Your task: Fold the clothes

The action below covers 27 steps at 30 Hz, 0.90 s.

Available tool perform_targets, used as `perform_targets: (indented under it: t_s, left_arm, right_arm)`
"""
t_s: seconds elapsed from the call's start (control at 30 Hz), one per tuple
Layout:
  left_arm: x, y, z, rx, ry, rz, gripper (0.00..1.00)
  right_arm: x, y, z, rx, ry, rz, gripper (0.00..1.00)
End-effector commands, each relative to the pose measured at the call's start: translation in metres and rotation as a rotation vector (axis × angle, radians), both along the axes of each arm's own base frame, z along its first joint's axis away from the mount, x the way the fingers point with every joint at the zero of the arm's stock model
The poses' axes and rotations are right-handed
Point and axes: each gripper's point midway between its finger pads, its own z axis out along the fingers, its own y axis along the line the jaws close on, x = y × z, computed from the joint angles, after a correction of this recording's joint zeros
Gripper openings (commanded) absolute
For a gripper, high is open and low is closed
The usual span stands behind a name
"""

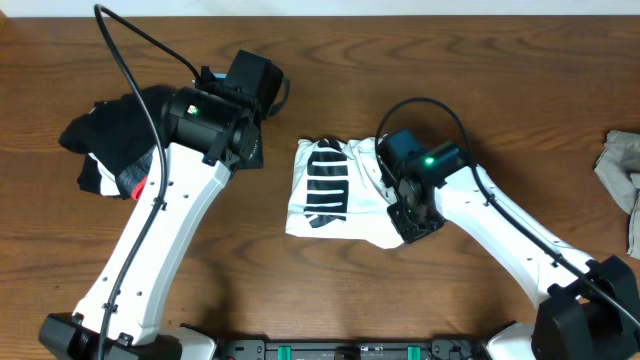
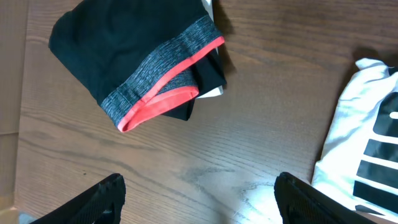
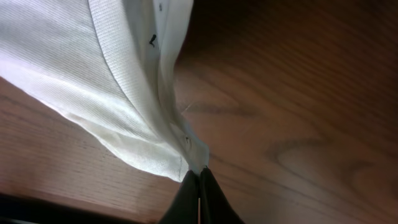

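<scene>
On wrist views only: right end effector (image 3: 199, 176) pinching T-shirt (image 3: 112, 93) | left end effector (image 2: 199, 182) agape

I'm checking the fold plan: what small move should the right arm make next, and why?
Probably lift the right gripper a little and carry the pinched edge left across the T-shirt. The gripper is shut on the shirt's right edge, and the shirt lies loosely bunched with its lettering up.
</scene>
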Motion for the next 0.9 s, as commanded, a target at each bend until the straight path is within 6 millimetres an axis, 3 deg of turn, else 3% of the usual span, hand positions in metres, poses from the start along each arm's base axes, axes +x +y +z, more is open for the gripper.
perform_targets:
  t_s: [0.0,0.07,0.13,0.27,0.37,0.47,0.7,0.87]
  left_arm:
    - [0.001,0.002,0.005,0.011,-0.009,-0.012,0.79]
    - [-0.001,0.003,0.005,0.015,-0.001,-0.016,0.79]
    - [-0.003,0.004,0.005,0.022,0.01,-0.023,0.79]
    - [-0.001,0.003,0.003,0.019,0.005,-0.022,0.79]
    - [0.002,0.002,0.002,0.016,-0.003,-0.022,0.79]
    - [0.003,0.001,0.0,0.018,0.003,-0.022,0.79]
    - [0.004,0.001,-0.001,0.02,0.007,-0.022,0.79]
    - [0.004,0.001,-0.001,0.02,0.007,-0.022,0.79]
  right_arm:
    - [-0.003,-0.007,-0.001,-0.025,0.007,-0.028,0.07]
    - [-0.003,-0.014,0.0,-0.056,0.0,-0.072,0.22]
    - [0.001,-0.013,0.0,-0.029,-0.008,-0.119,0.25]
    - [0.027,0.029,0.001,0.222,-0.058,-0.097,0.35]
    - [0.053,0.057,0.008,0.396,-0.123,-0.097,0.33]
    - [0.074,0.073,0.007,0.472,-0.172,-0.108,0.28]
    - [0.099,0.091,-0.034,0.516,-0.148,-0.173,0.15]
    - [0.107,0.1,-0.042,0.554,-0.151,-0.179,0.23]
